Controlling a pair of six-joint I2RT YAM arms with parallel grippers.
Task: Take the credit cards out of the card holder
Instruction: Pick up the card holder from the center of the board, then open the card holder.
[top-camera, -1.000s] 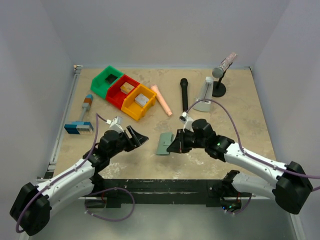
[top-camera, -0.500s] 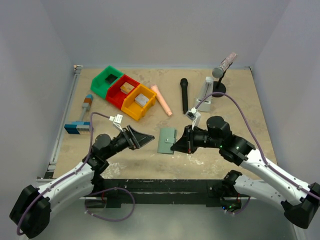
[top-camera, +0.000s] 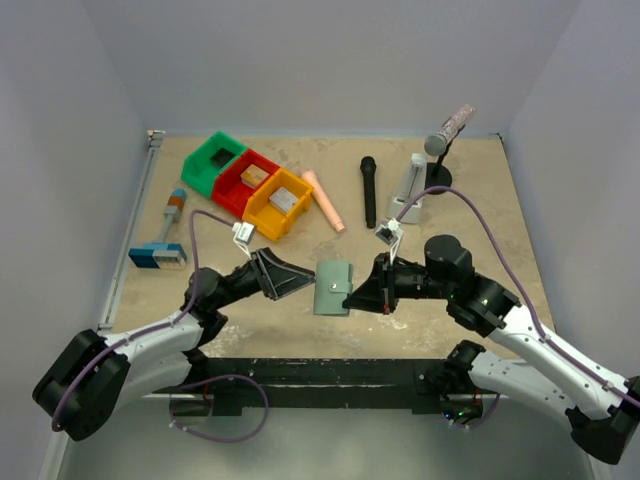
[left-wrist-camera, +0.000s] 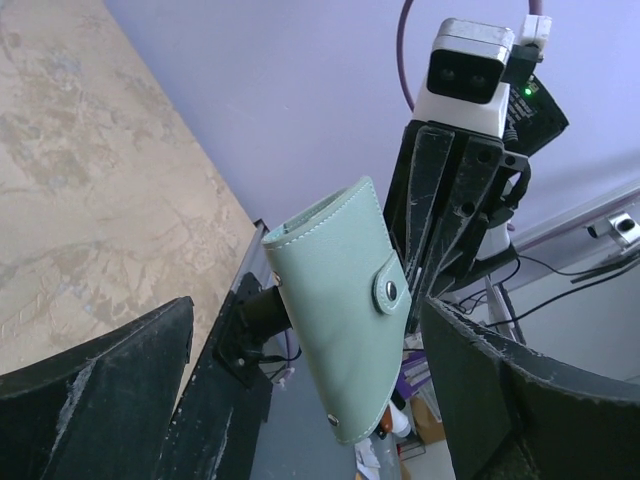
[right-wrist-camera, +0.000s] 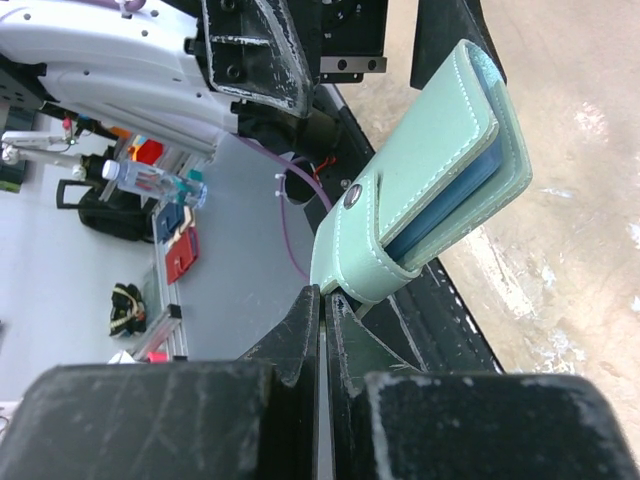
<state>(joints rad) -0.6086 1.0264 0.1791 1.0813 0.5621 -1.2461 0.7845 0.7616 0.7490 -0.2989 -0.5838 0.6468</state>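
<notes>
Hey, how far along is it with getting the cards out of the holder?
Done: the holder is off the table, gripped at its edge by the right jaws. In hand: the left jaws stand wide open, facing it. Left: its snap is fastened and no card is out, so opening and pulling cards all remain.

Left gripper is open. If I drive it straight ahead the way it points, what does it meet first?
Most likely the card holder, held by the shut right gripper. In the left wrist view it sits dead ahead between the open fingers of the left gripper; how far off is unclear.
</notes>
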